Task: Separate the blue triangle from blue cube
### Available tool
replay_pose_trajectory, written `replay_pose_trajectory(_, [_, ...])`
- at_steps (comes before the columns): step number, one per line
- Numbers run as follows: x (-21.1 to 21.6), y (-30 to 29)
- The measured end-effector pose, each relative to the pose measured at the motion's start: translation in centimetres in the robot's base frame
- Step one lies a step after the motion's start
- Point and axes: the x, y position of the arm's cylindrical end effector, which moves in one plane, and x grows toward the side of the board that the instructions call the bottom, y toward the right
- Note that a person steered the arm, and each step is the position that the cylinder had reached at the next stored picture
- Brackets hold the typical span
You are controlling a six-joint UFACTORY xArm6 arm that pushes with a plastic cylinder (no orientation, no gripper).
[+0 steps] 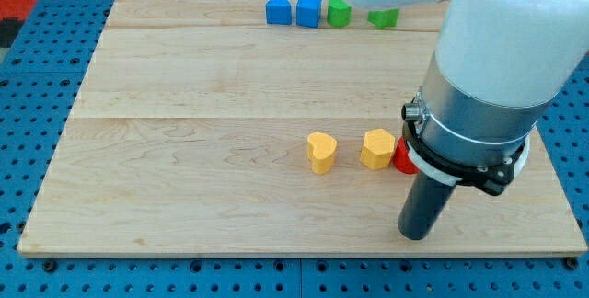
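Note:
The blue triangle [278, 9] and the blue cube [308, 10] sit side by side at the view's top edge of the wooden board [184, 151], nearly touching, triangle on the left. My tip [416, 236] rests on the board at the view's lower right, far from both blue blocks. The dark rod rises from it into the grey and white arm.
Two green blocks [340, 11] [384, 18] stand right of the blue cube at the top. A yellow heart [320, 153], a yellow hexagon [377, 148] and a red block [402, 158], partly hidden by the arm, lie just up-left of my tip.

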Motion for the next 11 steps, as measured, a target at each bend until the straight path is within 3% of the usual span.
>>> replay_pose_trajectory(3, [2.3, 2.5])
replay_pose_trajectory(4, [-0.6, 9.7])
replay_pose_trajectory(6, [-11.8, 21.1])
replay_pose_trajectory(10, [-40.4, 21.2])
replay_pose_trajectory(11, [-40.4, 21.2])
